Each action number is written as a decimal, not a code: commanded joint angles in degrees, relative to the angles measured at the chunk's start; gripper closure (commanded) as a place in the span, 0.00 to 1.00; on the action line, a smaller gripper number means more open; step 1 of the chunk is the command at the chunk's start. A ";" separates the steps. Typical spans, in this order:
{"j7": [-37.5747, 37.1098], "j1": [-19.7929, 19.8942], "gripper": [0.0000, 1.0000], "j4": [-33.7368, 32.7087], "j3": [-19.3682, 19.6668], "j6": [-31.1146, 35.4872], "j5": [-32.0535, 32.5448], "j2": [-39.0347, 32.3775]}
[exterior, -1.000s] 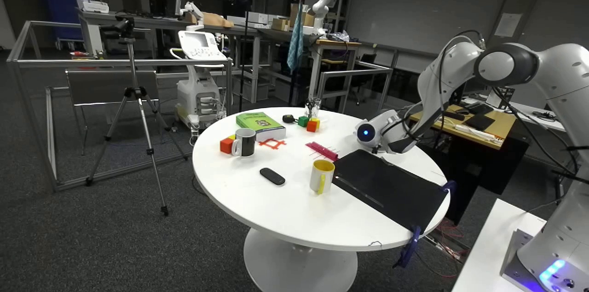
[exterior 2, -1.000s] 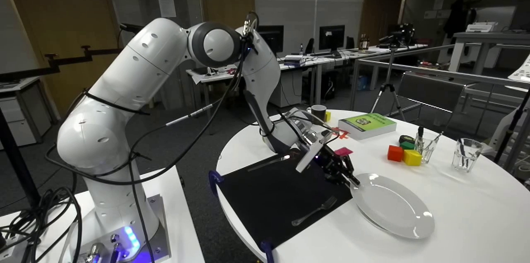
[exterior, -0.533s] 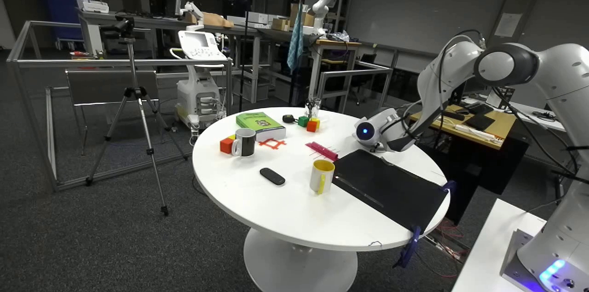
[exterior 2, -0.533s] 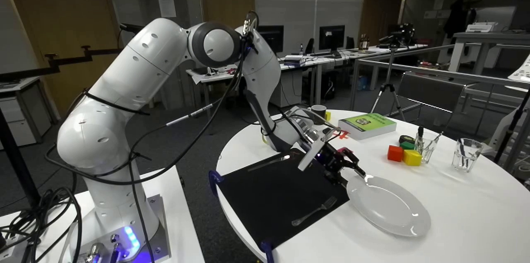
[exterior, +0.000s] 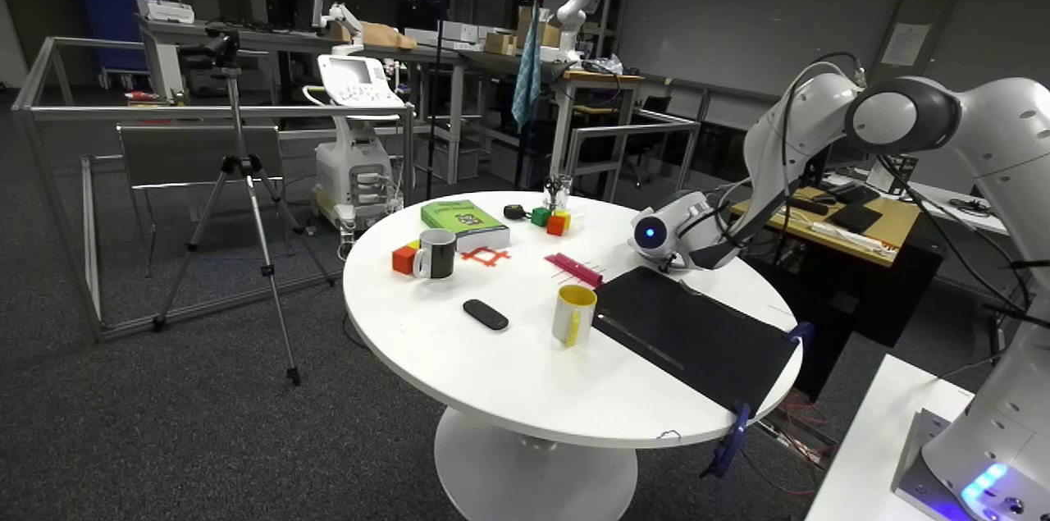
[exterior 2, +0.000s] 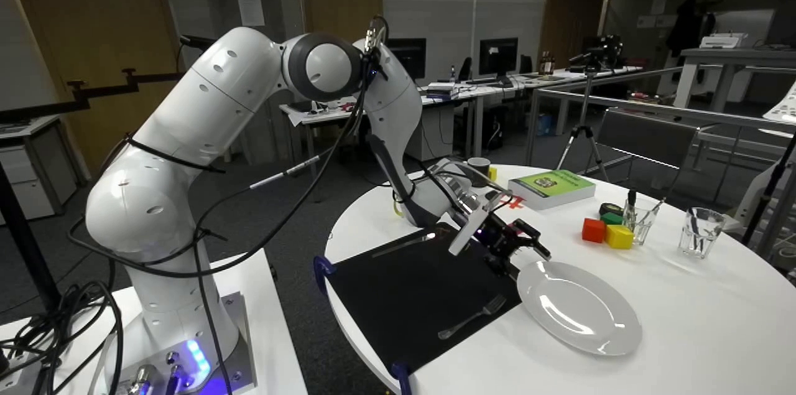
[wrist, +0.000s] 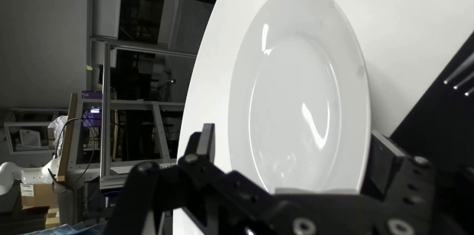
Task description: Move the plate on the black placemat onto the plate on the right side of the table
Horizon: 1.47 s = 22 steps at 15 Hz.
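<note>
A white plate (exterior 2: 578, 308) rests on the table (exterior 2: 703, 326) just beyond the corner of the black placemat (exterior 2: 429, 295). The second plate cannot be made out; only a single rim shows. My gripper (wrist: 298, 146) is open wide at the plate's near end. In the wrist view, one finger (wrist: 205, 142) stands off the rim on the left, over the white tabletop. Its opposite finger (wrist: 385, 161) lies close along the right rim; whether it touches is unclear. On the placemat are only a fork (exterior 2: 476, 315) and a knife (exterior 2: 404, 246).
Red (exterior 2: 593, 230) and yellow (exterior 2: 619, 236) blocks and two glasses (exterior 2: 701, 233) stand beyond the plate. A green book (exterior 2: 550, 186), a black mug (exterior: 436, 254), a yellow-lined mug (exterior: 573, 316) and a remote (exterior: 486, 314) share the table. Blue clamps (exterior 2: 321, 272) grip its edge.
My gripper has opened and let go of the plate's rim. The plate has tipped down to lie flatter and shifted slightly toward the placemat. The arm has barely moved.
</note>
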<state>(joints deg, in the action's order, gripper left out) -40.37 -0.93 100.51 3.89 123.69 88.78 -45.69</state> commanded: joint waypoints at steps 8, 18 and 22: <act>3.85 2.17 0.00 -3.14 -1.28 -0.89 -5.40 1.49; 16.93 4.66 0.00 -10.41 0.07 -0.02 -22.06 0.99; 19.02 4.40 0.00 -11.18 0.25 -0.17 -25.57 1.06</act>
<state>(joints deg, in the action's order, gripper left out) -24.87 3.70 90.31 3.66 123.91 66.14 -45.61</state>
